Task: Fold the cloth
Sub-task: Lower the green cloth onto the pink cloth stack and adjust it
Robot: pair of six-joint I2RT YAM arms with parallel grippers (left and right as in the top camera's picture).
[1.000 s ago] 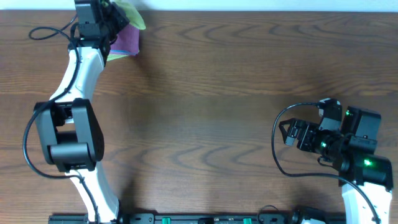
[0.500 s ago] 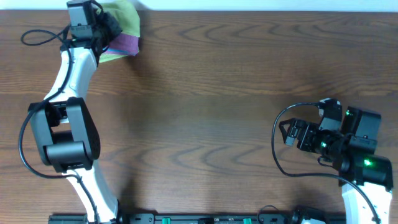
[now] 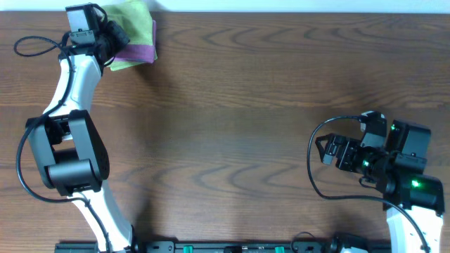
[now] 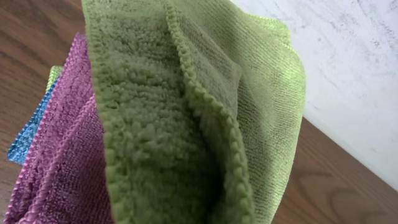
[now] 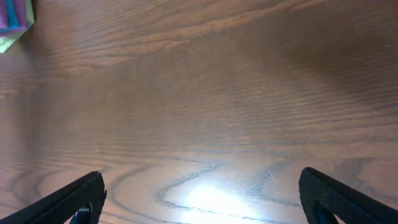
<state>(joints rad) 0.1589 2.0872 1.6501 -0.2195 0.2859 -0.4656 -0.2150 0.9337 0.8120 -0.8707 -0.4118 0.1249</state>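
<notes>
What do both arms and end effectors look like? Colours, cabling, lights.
Left arm: white links, black joint housings, and a thin black cable looping beside the black left end effector. Right arm: mostly black wrist block with green lights, a black cable loop and a white link below. Right end effector: black, with matte black fingers.

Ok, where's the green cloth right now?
The green cloth is at the far left corner of the table in the overhead view, pinched in the left gripper and draped over the pink cloth.
</notes>
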